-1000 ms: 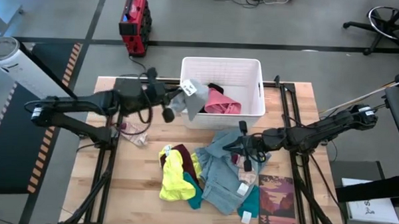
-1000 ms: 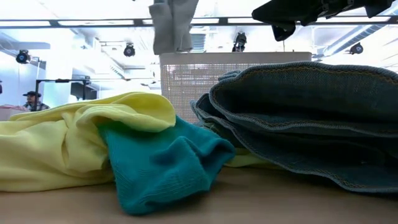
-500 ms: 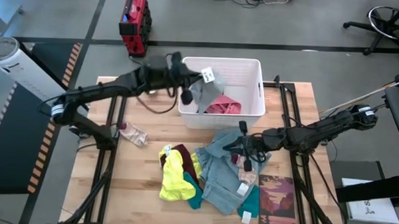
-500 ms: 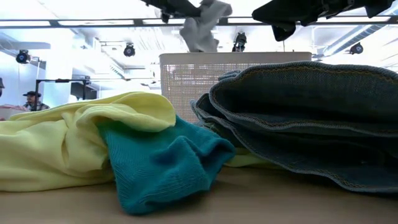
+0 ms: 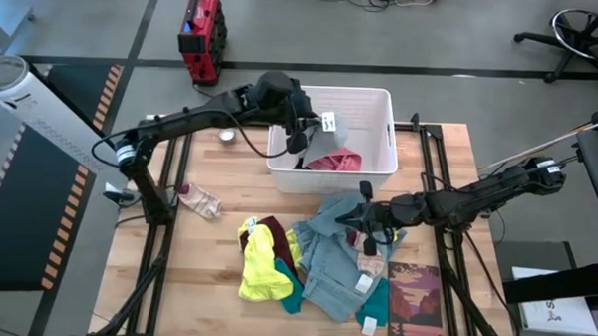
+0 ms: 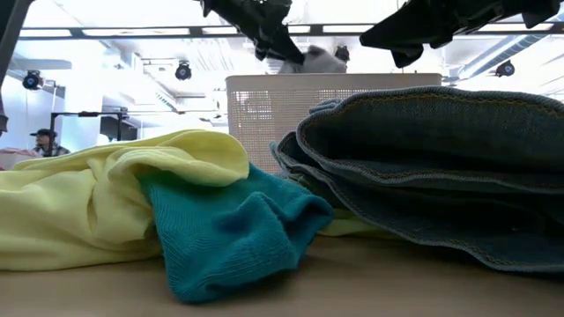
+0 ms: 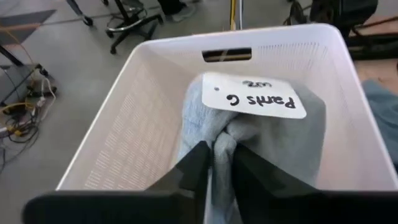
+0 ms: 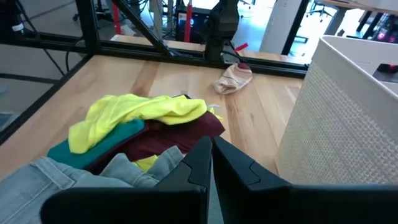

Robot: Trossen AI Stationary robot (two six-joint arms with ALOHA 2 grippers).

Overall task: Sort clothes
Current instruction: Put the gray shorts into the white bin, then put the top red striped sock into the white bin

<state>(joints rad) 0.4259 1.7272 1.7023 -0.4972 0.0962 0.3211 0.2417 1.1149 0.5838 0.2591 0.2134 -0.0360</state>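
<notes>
Left tool [image 7: 214, 163] starting to open on grey pants [image 7: 261, 134] over white basket [image 5: 373, 101], upper centre; right tool [image 5: 362, 222] closed above tabletop heap [image 5: 306, 258]; early release risks draping the rim.

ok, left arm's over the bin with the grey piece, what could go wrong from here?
1. The left gripper is starting to open on the grey garment over the white basket; released here, its fabric might drape over the rim.
2. Its paper tag could snag on the fingers.
3. The right gripper hovers over the grey-blue jeans, shut.
</notes>
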